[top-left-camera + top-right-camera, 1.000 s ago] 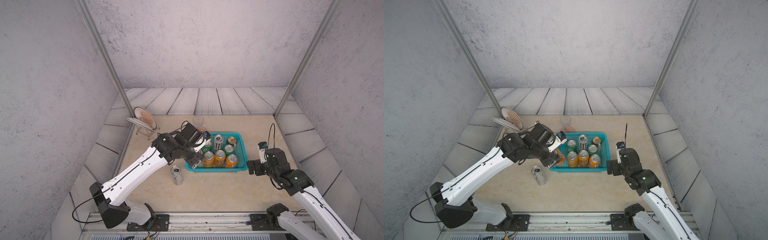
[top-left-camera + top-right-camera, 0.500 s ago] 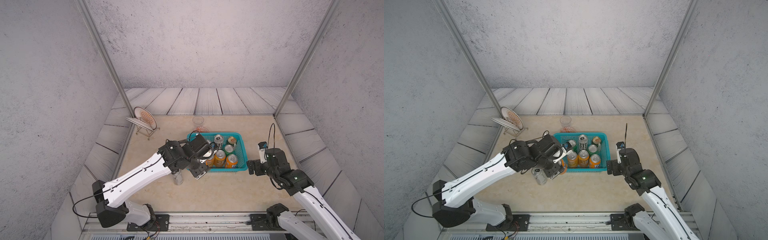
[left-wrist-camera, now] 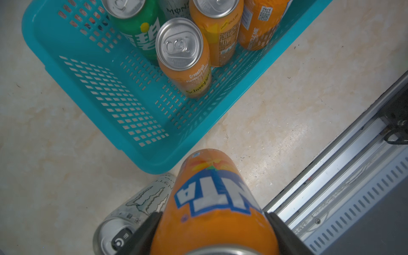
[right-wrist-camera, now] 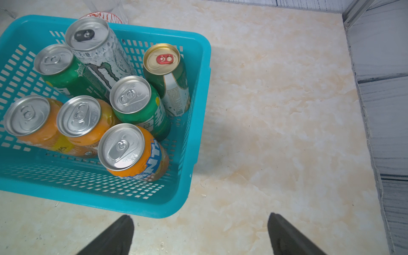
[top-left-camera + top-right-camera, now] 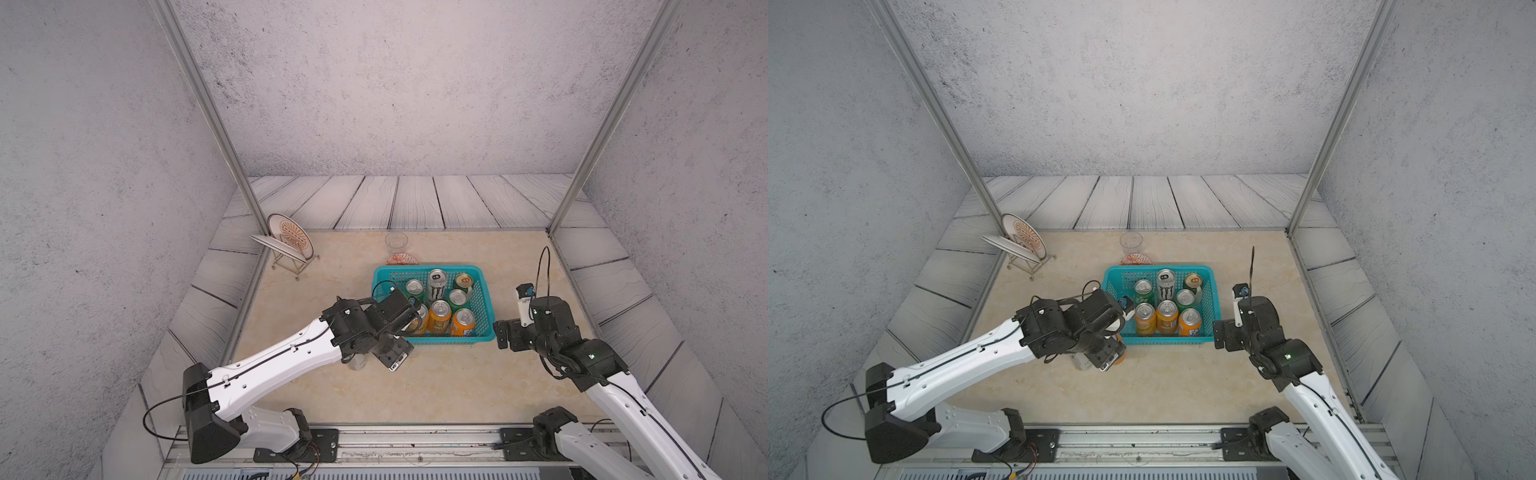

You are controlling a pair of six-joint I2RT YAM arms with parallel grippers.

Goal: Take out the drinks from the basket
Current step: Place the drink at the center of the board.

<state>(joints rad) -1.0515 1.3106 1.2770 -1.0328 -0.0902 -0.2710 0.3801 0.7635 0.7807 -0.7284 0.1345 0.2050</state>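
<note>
- Orange Fanta can (image 3: 212,198) is pinched between the two fingers of the left gripper (image 3: 213,223), gripped near its top end.
- Its long axis runs roughly upright with the base toward the table (image 5: 457,374). The base hangs clear of the surface.
- Position: the held can is outside the teal basket (image 3: 44,44), just off the near left corner, and just beside the silver-white Monster can (image 3: 136,209) standing on the table.
- Key relation for set-down: the free tabletop lies directly below the held can. The Monster can stands close on one side and the basket corner on the other, so the lowering path is narrow.
- Seven drinks stand upright in the basket: three orange, three green (one gold-topped (image 4: 165,72)) and one silver-white.
- Right gripper (image 4: 199,220) has its jaws spread wide and holds nothing. It hovers just off the basket's near right corner and is the nearer arm to the Fanta can (image 4: 132,152) in that corner.
- Change over the last second: the left gripper was above the left part of the basket and now sits outside it. The right arm has not moved.
</note>
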